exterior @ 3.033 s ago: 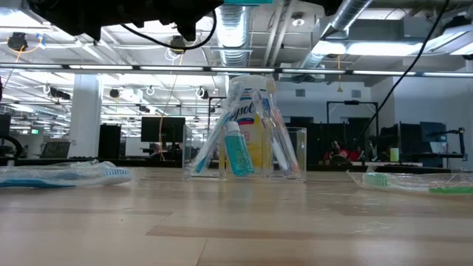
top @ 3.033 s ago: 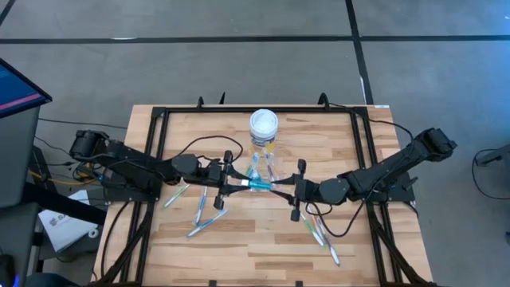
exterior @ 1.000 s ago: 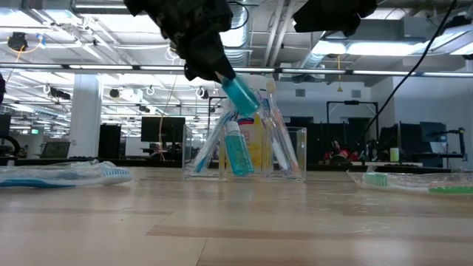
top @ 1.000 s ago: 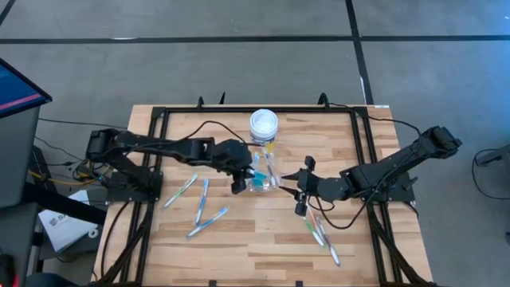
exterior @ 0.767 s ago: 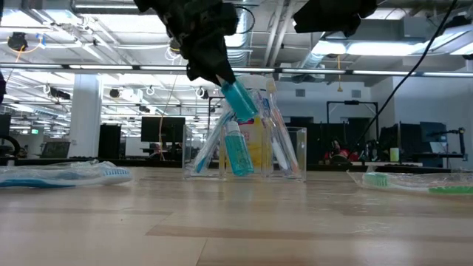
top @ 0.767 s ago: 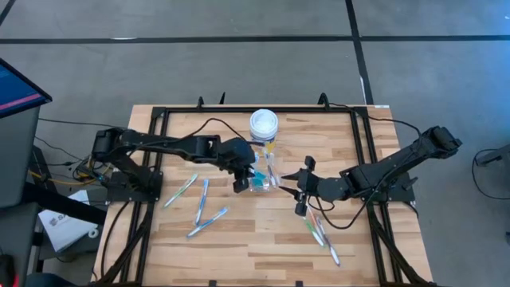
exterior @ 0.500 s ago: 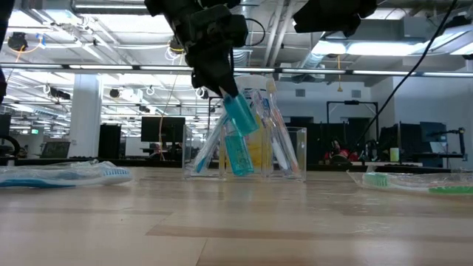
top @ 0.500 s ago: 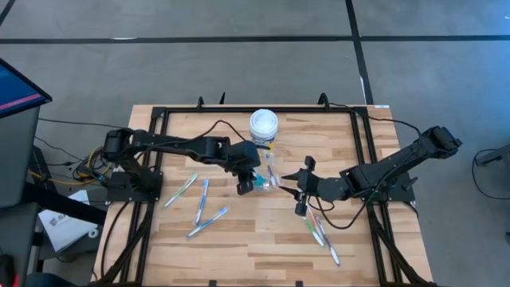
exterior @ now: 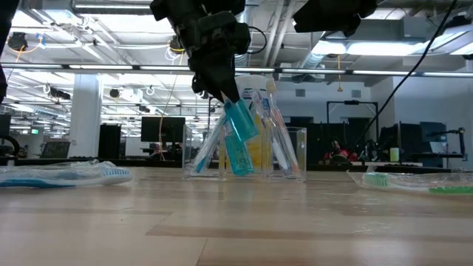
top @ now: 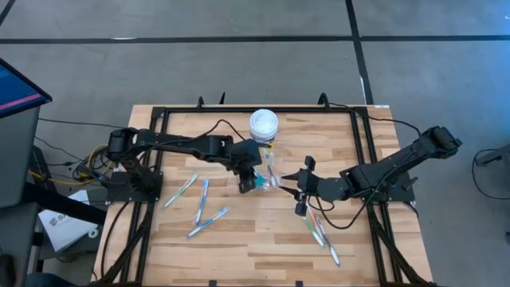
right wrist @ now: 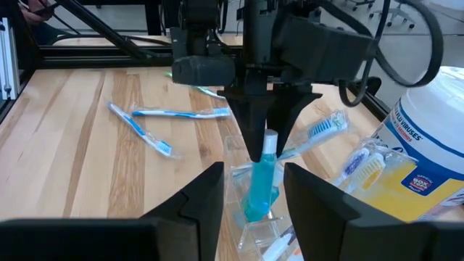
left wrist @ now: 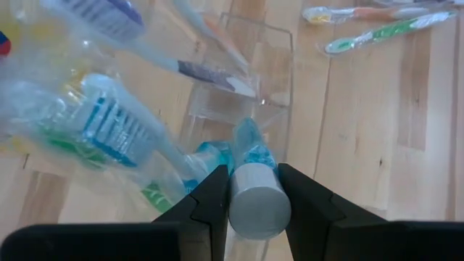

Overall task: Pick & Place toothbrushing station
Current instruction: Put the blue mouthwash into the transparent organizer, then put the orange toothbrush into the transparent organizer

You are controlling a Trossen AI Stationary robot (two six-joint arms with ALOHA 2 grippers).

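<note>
Tabletop centre: left gripper (exterior: 225,92) angles teal tube (exterior: 239,122) into cup (exterior: 244,151).

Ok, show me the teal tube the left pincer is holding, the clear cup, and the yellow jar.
teal tube (exterior: 239,123), low view, its tilted body.
clear cup (exterior: 295,151), low view, its right wall.
yellow jar (top: 264,123), high view, its white lid.
left pincer (exterior: 224,94), low view, fingertips clamped on the tube's top.

The small see-through plastic cup (exterior: 284,151) at the middle of the low view has no colour. The little teal tube (exterior: 240,120) in it has a silver-grey cap (left wrist: 259,208). The big jar (right wrist: 428,156) at the right of the right wrist view is yellow and white (with blue letters). The slim toothbrushes (top: 201,209) on the pale wooden table (top: 255,243) are blue, green or orange, with white.
</note>
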